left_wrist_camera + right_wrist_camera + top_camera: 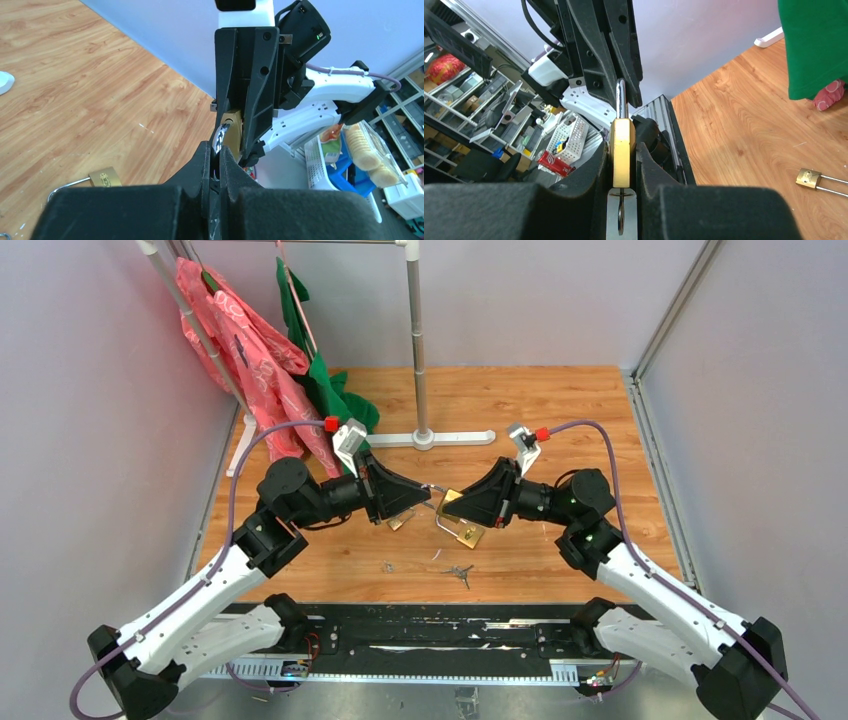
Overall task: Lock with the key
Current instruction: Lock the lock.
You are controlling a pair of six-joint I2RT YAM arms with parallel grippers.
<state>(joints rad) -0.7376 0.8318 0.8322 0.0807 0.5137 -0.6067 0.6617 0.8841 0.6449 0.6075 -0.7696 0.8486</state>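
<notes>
A brass padlock [622, 150] is clamped edge-on between the fingers of my right gripper [622, 145], which is shut on its body. A dark key [622, 217] sticks out of the lock's underside, deep between those fingers. The steel shackle [621, 97] points away into my left gripper [218, 150], which is shut on it. From the left wrist, the shiny shackle [220, 137] runs from my closed fingertips into the brass body [232, 127]. In the top view both grippers meet over the table's middle, left gripper [428, 492] against right gripper [462, 502], holding the padlock [451, 498] above the wood.
A second brass padlock [470, 535] with an open shackle lies on the wood just below the grippers, and a smaller brass one [400, 523] to its left. A loose bunch of keys [461, 573] lies nearer the front edge. A clothes rack's pole [418, 350] with pink and green garments [255, 350] stands behind.
</notes>
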